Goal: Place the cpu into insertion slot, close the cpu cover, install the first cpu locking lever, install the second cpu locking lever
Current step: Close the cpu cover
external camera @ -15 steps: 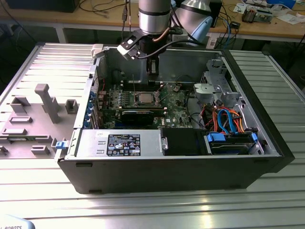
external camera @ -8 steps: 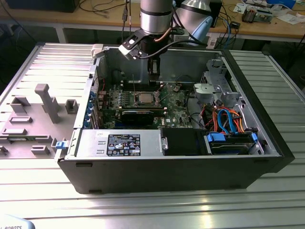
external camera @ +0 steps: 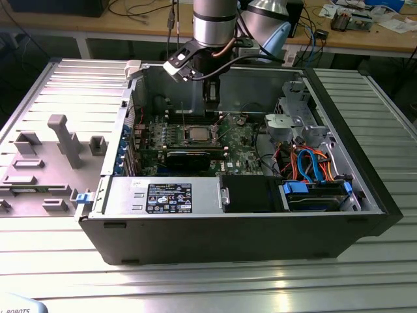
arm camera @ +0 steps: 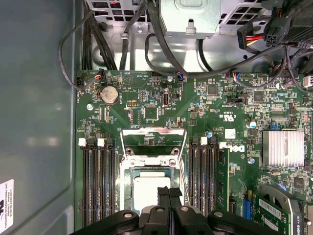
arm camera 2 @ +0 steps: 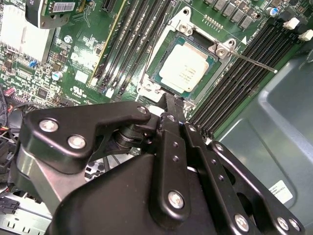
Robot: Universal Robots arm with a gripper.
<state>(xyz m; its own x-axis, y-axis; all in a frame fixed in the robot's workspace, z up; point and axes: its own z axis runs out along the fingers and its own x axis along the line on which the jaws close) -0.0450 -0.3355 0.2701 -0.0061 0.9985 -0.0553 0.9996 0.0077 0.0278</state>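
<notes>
Metal table (external camera: pixel 195 287) carries the open computer case (external camera: pixel 228 238), green board (arm camera: pixel 205 105) flat on its floor. I reach down into the case from above. My gripper (external camera: pixel 212 98) hangs just over the socket area. In both wrist views the fingers (arm camera: pixel 165 196) are pressed together, nothing between them that I can see. Long black memory slots (arm camera: pixel 100 181) run on both sides of the socket. The cpu cover (arm camera: pixel 154 142) is swung open, and board shows through its window. Insertion slot (arm camera 2: pixel 149 88) is uncovered, with a thin lever (arm camera 2: pixel 252 62) sticking out from one corner. The cpu (arm camera 2: pixel 187 67) sits in the slot, metal top up, just beyond my fingertips.
</notes>
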